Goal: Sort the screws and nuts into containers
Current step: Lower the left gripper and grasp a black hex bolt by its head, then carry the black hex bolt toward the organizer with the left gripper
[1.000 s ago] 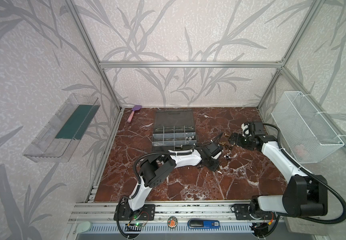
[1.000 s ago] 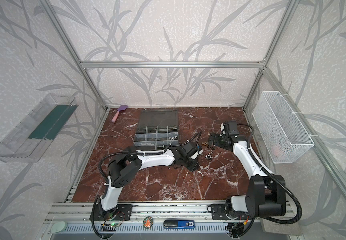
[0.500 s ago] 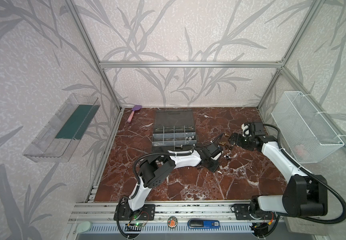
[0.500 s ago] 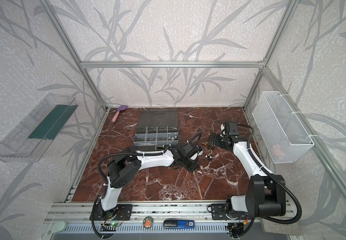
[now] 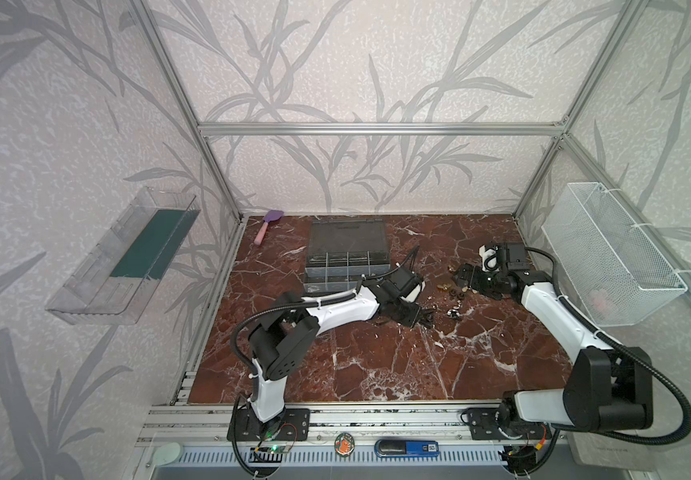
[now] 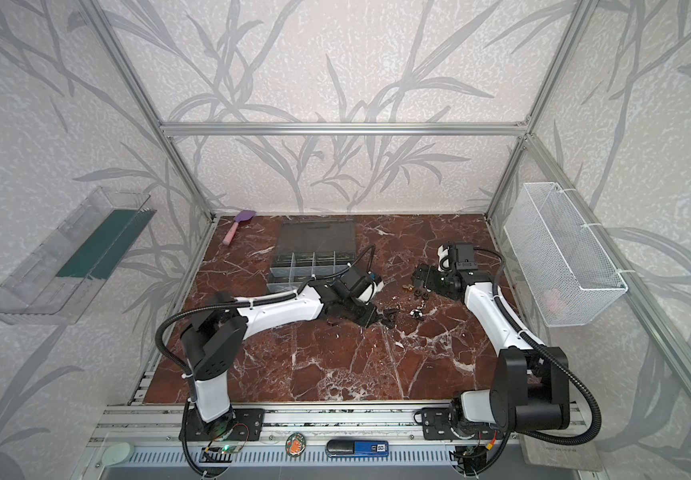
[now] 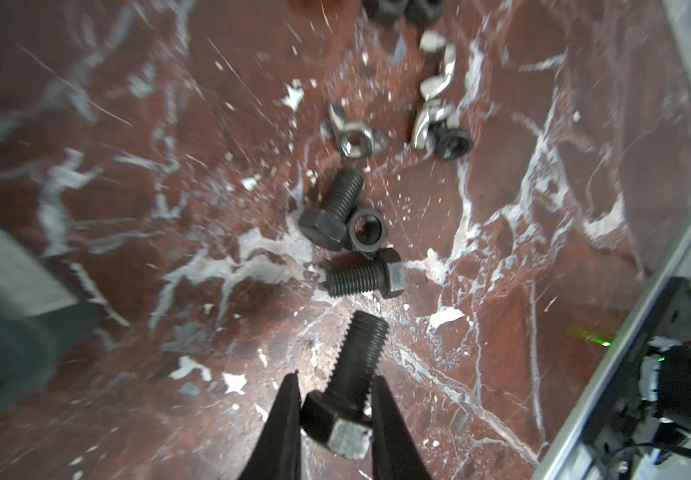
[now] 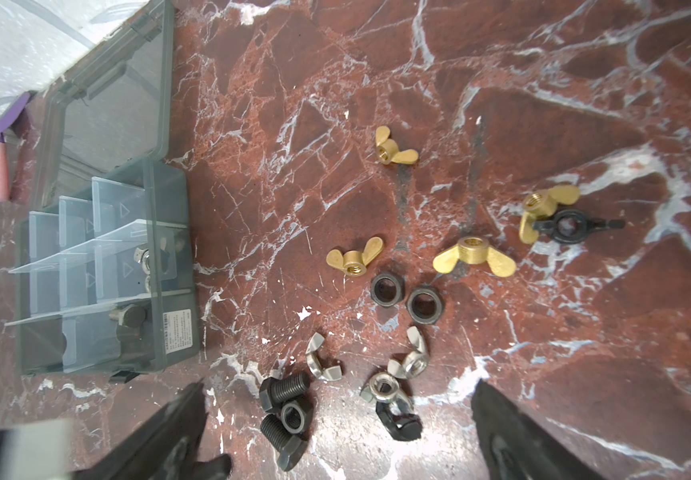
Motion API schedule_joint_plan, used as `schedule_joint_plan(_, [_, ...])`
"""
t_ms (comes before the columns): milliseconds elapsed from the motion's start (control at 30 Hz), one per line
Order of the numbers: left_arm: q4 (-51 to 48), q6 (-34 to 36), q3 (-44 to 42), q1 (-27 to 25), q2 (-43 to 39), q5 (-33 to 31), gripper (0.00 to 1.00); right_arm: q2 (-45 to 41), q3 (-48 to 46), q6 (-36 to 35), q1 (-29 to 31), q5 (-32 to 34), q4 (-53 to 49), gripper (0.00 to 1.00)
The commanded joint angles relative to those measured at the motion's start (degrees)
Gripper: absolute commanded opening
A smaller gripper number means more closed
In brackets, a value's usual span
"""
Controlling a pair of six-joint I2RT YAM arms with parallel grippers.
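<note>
Two jaws of the left gripper (image 7: 335, 376) clamp a screw (image 7: 362, 345) by its head, clear only from its wrist view. The right gripper (image 8: 337, 384) stands wide apart over loose nuts (image 8: 385, 289) near the case (image 8: 173, 266).

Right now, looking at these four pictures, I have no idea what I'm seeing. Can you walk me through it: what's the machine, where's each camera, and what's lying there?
The machine is two robot arms, the left arm and the right arm, mounted at the near edge of a marble table. Both top views look down on the whole scene. The other two pictures come from a camera on each wrist, looking past that arm's gripper.

Loose on the marble lie brass wing nuts, silver wing nuts, black hex nuts and black bolts. Nearby stands a grey organizer case with its lid open.

The left gripper is shut on another bolt, pinched near its head. The right gripper is open and holds nothing.
</note>
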Motion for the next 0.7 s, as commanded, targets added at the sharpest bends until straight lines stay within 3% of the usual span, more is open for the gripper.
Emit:
schedule_joint_plan(0, [-3.53, -0.95, 0.17, 3.22, -5.57, 0.69, 0.16, 0.90, 0.20, 0.97, 1.84, -0.57, 1.57, 0.99])
schedule_joint_plan(367, [-13.10, -0.08, -4.89, 14.42, -18.79, -8.83, 0.16, 6.67, 5.72, 0.65, 12.18, 3.68, 1.98, 0.99])
schedule_joint_plan(667, [-15.45, -1.39, -12.65, 23.96, -23.54, -11.17, 0.16, 10.62, 8.94, 0.73, 16.80, 4.59, 2.24, 0.99])
